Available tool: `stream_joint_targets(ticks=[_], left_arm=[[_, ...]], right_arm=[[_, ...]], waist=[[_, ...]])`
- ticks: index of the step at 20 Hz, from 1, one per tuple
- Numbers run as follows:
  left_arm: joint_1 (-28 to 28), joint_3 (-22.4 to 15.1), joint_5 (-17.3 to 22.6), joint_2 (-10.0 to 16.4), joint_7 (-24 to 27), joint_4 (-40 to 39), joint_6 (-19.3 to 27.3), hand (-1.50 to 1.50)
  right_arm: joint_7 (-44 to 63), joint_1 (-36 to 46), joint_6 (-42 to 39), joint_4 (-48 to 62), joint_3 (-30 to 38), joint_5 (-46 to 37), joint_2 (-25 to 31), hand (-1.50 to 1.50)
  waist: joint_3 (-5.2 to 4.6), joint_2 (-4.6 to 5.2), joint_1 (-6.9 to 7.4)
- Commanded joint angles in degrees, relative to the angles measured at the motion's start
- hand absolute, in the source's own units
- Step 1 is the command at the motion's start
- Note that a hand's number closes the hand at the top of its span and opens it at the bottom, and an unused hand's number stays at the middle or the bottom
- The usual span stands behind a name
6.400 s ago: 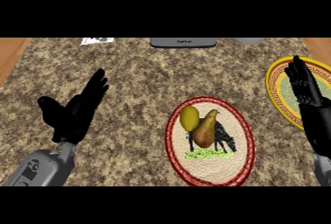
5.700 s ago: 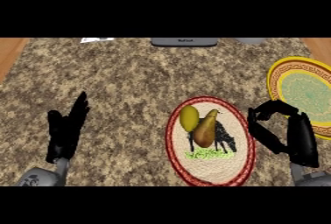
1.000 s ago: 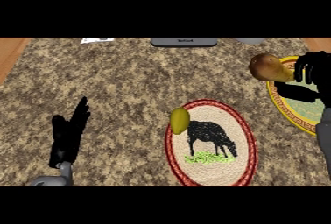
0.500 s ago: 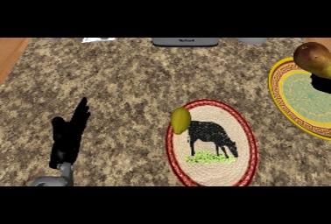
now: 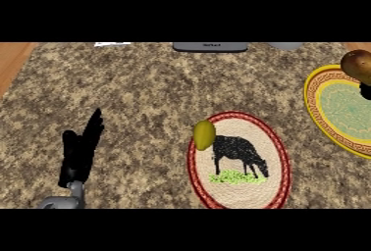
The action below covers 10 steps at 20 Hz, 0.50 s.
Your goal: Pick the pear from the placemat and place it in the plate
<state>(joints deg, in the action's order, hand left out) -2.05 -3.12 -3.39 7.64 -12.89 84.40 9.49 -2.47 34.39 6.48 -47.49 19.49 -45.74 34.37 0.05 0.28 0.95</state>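
A speckled brown granite table (image 5: 145,88) is seen from above, with a round woven placemat with a red rim and a black cow figure (image 5: 246,125) laid at its near middle. A round yellow plate with a patterned rim and a pale green centre (image 5: 346,105) is set to the right, just beside the placemat and partly cut by the view's edge.

The left hand (image 5: 78,149) is shown at rest at the lower left, open with straight fingers pointing up, well apart from the plate.

The brown pear (image 5: 358,65) is found off the placemat, over the plate's far rim at the right edge of the view. Only its rounded body is visible, so its long axis and the way its stem points cannot be told.

A small yellow-green oval fruit (image 5: 205,135) is left on the placemat's upper-left rim, long axis upright in the view.

Of the right hand (image 5: 365,91) only a black sliver is seen just below the pear; whether it is closed around the fruit cannot be told. The plate's centre is judged to lie nearer the robot and slightly left of the pear, so the right hand is by far the better placed.
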Motion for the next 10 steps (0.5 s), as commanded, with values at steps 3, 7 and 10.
stream_joint_targets(ticks=[3,7,10], left_arm=[[0.67,0.3,0.14,0.4,-0.65,2.14,-0.51,0.0],[-0.35,0.26,-0.08,0.17,-0.95,1.46,-0.53,0.0],[0.74,-1.29,-1.59,-1.33,-0.56,1.25,0.57,0.0]], right_arm=[[-6.02,4.91,-3.93,16.64,-0.2,-0.57,2.94,1.5],[-7.46,4.62,-8.88,22.82,-1.33,-1.3,3.22,1.5],[-9.45,5.98,-11.91,27.45,-1.38,-1.76,5.46,-1.5]], waist=[[0.07,0.31,1.09],[0.07,0.33,0.95],[0.08,0.27,0.78]])
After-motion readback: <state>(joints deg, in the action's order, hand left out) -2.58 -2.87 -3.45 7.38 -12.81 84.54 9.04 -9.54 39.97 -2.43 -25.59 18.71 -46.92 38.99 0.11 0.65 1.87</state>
